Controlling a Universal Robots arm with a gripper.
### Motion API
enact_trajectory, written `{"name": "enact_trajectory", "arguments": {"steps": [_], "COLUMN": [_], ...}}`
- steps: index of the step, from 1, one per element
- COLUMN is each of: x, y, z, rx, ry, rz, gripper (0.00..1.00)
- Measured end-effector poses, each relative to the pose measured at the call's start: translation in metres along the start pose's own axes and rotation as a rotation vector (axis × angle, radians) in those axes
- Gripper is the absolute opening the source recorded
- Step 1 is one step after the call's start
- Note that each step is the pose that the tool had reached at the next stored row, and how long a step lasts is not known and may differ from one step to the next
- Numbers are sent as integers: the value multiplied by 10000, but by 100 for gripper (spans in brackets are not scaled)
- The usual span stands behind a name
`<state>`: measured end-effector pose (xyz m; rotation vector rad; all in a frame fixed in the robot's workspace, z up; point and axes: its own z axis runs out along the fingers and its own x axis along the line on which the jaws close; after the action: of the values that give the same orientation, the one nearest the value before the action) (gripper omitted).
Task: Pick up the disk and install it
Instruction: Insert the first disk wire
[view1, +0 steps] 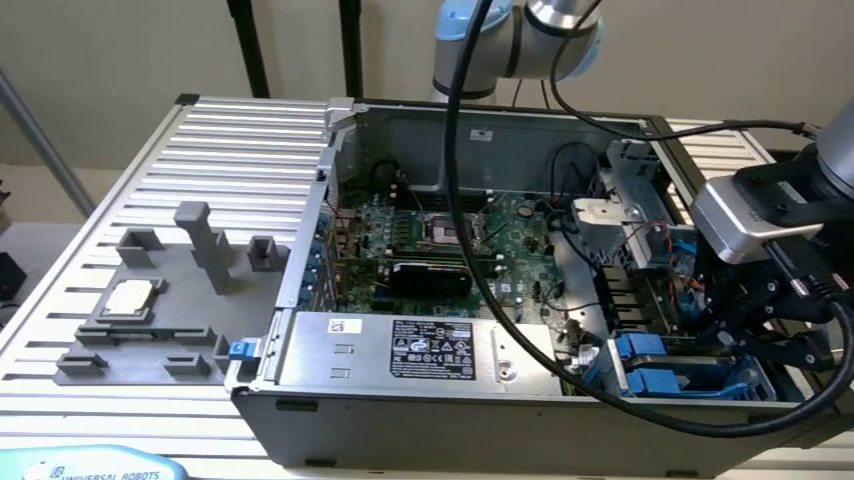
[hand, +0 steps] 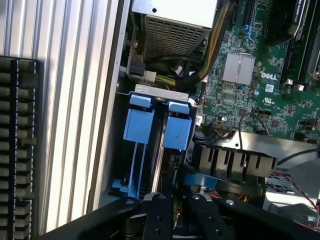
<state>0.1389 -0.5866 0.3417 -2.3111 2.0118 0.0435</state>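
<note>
The disk sits on edge in the drive bay at the front corner of the open computer case (view1: 334, 140), on the exterior view's right. Its two blue plastic tabs (view1: 651, 362) stand side by side under a thin silver plate, and its white label is hidden. The wrist view shows the same blue tabs (hand: 159, 125), with a blue rail running from them toward the gripper. My black gripper (view1: 771, 322) hangs directly over this bay, just above the disk's near end. Its tips (hand: 177, 205) straddle the line of the disk.
A green motherboard (view1: 441, 235) fills the case floor. The large silver box with a black label (view1: 427, 350) lies along the front wall, and cables run beside the bay. On the exterior view's left, a grey fixture (view1: 147, 300) holds the small square CPU chip (view1: 130, 297).
</note>
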Motion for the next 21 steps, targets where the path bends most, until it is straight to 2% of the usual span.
{"name": "enact_trajectory", "arguments": {"steps": [3,8,14,21], "x": [-3,-16,-17,-24], "y": [0,6,16,50], "z": [5,13,23,23], "rx": [18,64,130,208], "ry": [65,83,143,168], "rz": [122,269,600,877], "gripper": [17,17,17,17]}}
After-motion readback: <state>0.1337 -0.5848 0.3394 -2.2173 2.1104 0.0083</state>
